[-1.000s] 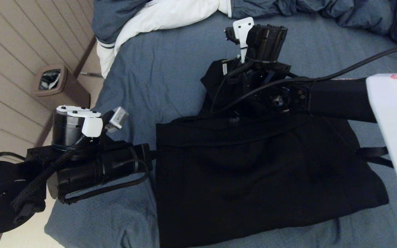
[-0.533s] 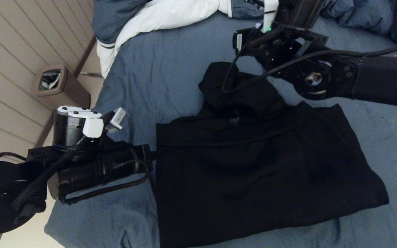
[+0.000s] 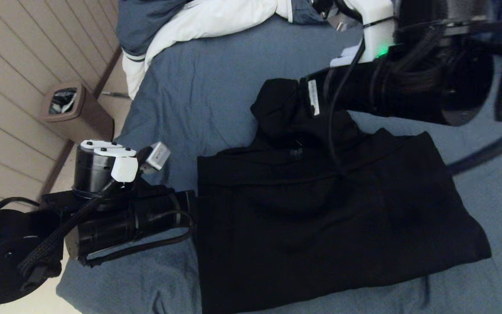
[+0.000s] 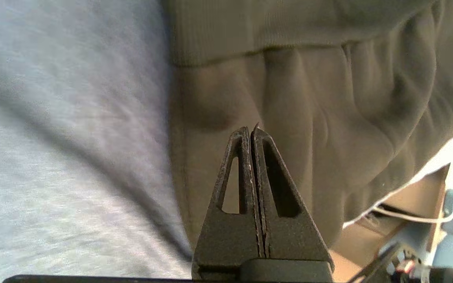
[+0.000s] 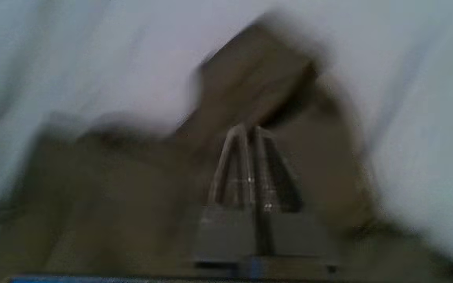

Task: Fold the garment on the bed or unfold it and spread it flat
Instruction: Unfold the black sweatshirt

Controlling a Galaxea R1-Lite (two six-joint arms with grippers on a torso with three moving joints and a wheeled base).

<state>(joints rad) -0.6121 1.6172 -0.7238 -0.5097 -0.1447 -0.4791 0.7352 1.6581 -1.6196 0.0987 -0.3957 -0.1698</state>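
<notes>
In the head view the garment (image 3: pixel 320 218) lies folded into a broad black block on the near middle of the bed (image 3: pixel 216 96), its hood bunched at the far edge and pointing away toward the duvet (image 3: pixel 198 19); its long axis runs left to right. The left arm lies low at the near left, stretched level toward the garment's left edge, and its fingers are hidden there against the black cloth. The right arm reaches in from the far right, raised above the hood, its wrist crossing over the hood's right side; its fingertips are not visible here. A bin (image 3: pixel 74 111) stands on the floor off the bed's left side. In the left wrist view the left gripper (image 4: pixel 251 131) has its fingers pressed together with nothing between them, the tips just over the garment (image 4: pixel 328 118) near its ribbed hem, with the bed (image 4: pixel 61 137) sheet beside it. In the right wrist view, which is blurred, the right gripper (image 5: pixel 249 131) shows its fingers closed together and empty, poised above the hood end of the garment (image 5: pixel 250 78), well apart from the cloth, with the bed (image 5: pixel 407 118) around it.
</notes>
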